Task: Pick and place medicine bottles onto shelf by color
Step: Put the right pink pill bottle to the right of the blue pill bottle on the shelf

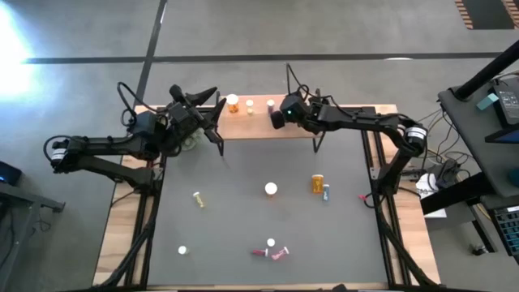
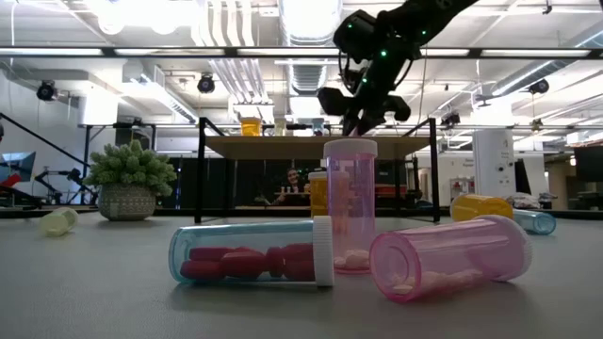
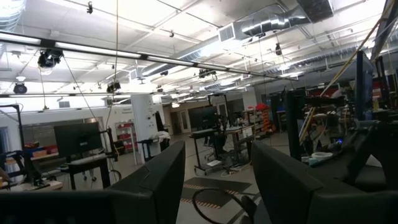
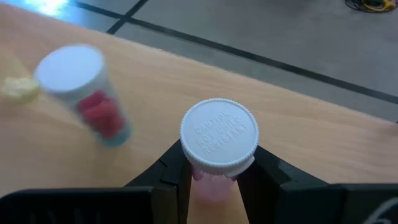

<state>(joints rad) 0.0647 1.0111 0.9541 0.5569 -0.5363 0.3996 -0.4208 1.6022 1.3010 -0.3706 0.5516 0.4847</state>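
Dark grey table (image 1: 243,219) with scattered bottles; right gripper (image 4: 216,171) clenched on white-capped pink bottle (image 4: 219,138) over light-wood shelf (image 1: 349,122), upper centre; left gripper (image 3: 214,180) apart, empty.

A potted green plant (image 2: 129,185) stands on the grey table (image 2: 113,282); a monitor (image 3: 78,139) stands in the room beyond.

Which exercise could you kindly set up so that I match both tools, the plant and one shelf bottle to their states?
Column one:
1. right tool
2. left tool
3. plant
4. orange bottle

Column two:
A. stands upright on the shelf
B. open, holding nothing
C. shut on a pink bottle
D. sits in a pot on the table

Pairs: 1-C, 2-B, 3-D, 4-A
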